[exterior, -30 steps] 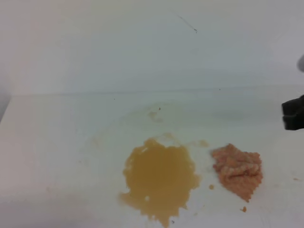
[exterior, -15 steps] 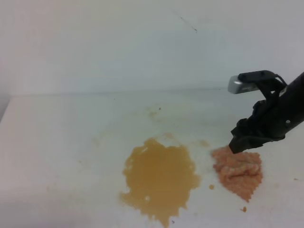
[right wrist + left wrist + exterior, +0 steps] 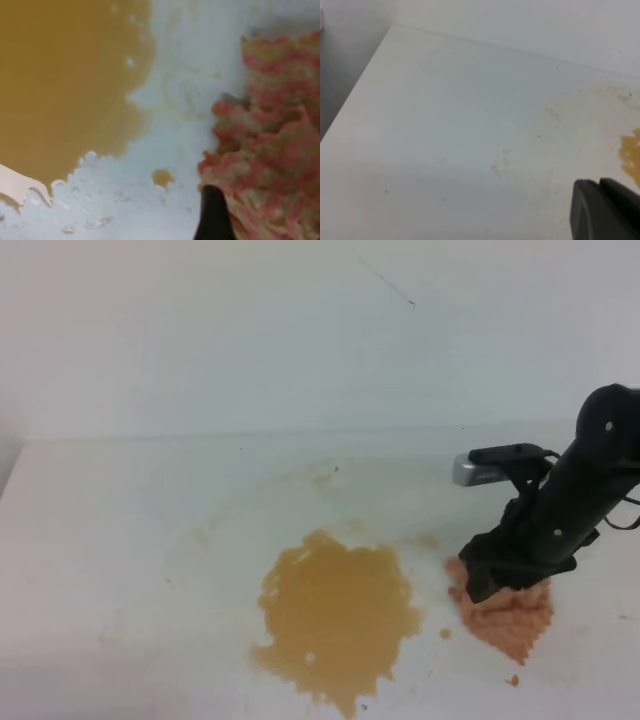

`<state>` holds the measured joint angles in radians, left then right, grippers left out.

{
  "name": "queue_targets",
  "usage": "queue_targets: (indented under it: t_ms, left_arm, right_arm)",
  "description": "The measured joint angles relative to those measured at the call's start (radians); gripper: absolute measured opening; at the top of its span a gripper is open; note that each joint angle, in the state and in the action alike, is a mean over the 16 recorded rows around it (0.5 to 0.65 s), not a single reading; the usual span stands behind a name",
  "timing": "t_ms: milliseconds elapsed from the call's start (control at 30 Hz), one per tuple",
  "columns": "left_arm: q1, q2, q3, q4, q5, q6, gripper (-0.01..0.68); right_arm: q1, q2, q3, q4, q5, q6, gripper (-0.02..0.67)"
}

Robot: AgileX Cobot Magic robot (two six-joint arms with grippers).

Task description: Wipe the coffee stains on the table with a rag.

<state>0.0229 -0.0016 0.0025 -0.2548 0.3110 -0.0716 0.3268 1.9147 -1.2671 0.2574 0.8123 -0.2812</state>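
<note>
A: Where does the rag [image 3: 510,612] lie?

B: On the white table [image 3: 120,540], at about 3 o'clock from the big tan-brown puddle of the coffee stains [image 3: 335,612], with a bare strip of table between them. It is crumpled, pinkish-orange, with zigzag edges.

A: And the right claw [image 3: 487,580]?

B: Low over the rag's 10 o'clock corner, covering part of it in the high view. The right wrist view shows one dark fingertip [image 3: 214,215] at the rag's [image 3: 265,150] near edge; the other is out of frame. The claw stands spread apart, nothing held between its fingers. Contact with the cloth cannot be told.

A: Other stains?

B: A small brown drop [image 3: 162,177] between puddle and rag, and faint smears [image 3: 325,478] at 12 o'clock from the puddle.

A: The left claw [image 3: 605,210]?

B: Only a dark corner of it shows in its own wrist view, above bare table [image 3: 445,125]; open or closed, cannot tell.
</note>
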Motion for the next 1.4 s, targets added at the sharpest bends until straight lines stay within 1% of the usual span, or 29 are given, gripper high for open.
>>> queue_targets:
  t_ms: [100,200,433,567,700,867,1067,1233,1400]
  left_arm:
    - [0.000,0.002,-0.002,0.000,0.001,0.000,-0.003]
    - [0.000,0.002,-0.002,0.000,0.001,0.000,-0.003]
    - [0.000,0.002,-0.002,0.000,0.001,0.000,-0.003]
    - [0.000,0.002,-0.002,0.000,0.001,0.000,-0.003]
    - [0.000,0.002,-0.002,0.000,0.001,0.000,-0.003]
    - [0.000,0.002,-0.002,0.000,0.001,0.000,-0.003]
    - [0.000,0.002,-0.002,0.000,0.001,0.000,-0.003]
    - [0.000,0.002,-0.002,0.000,0.001,0.000,-0.003]
    - [0.000,0.002,-0.002,0.000,0.001,0.000,-0.003]
  right_arm:
    - [0.020,0.030,-0.001,-0.055,-0.015,0.055,0.439]
    - [0.040,0.054,-0.003,-0.113,-0.027,0.103,0.402]
    - [0.069,0.088,-0.017,-0.229,-0.026,0.176,0.235]
    - [0.086,0.094,-0.046,-0.249,0.002,0.164,0.139]
    - [0.125,0.094,-0.096,-0.242,0.034,0.123,0.074]
    - [0.216,0.093,-0.182,-0.230,0.073,0.076,0.056]
    - [0.371,0.098,-0.269,-0.216,0.078,0.044,0.056]
    - [0.490,0.119,-0.303,-0.212,0.054,0.041,0.054]
    - [0.563,0.159,-0.309,-0.208,0.019,0.040,0.054]
